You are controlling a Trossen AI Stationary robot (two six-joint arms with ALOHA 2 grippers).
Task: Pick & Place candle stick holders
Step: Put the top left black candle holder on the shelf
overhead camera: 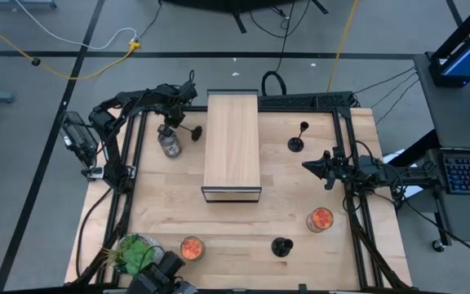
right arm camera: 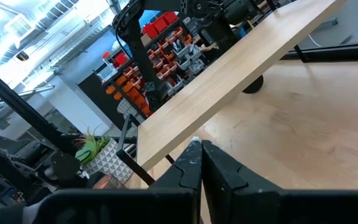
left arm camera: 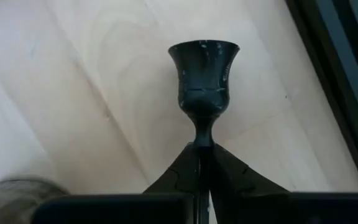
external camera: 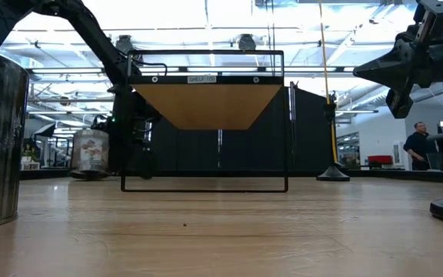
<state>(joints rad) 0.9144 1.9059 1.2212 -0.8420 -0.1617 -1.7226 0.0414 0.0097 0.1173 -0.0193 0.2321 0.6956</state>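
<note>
The left end effector is clenched on the thin stem of a black holder, just under its small cup, at the far left part of the worktop beside the wooden shelf; in the high view that holder lies tilted out from the fingers toward the shelf, next to a grey jar. The right end effector hangs clenched and empty over the right side. A second holder stands upright right of the shelf, and a squat one sits near the front edge between two orange candles. These holders look like stiff cast metal, probably fairly light but bottom-heavy, since the round base carries most of the mass. The stem is narrow, round and likely slick, so a pinch there can let the piece swing or twist, as the tilt suggests. Taking hold low on the stem, closer to the base, should steady it; the squat one may suit a grip across its cup
</note>
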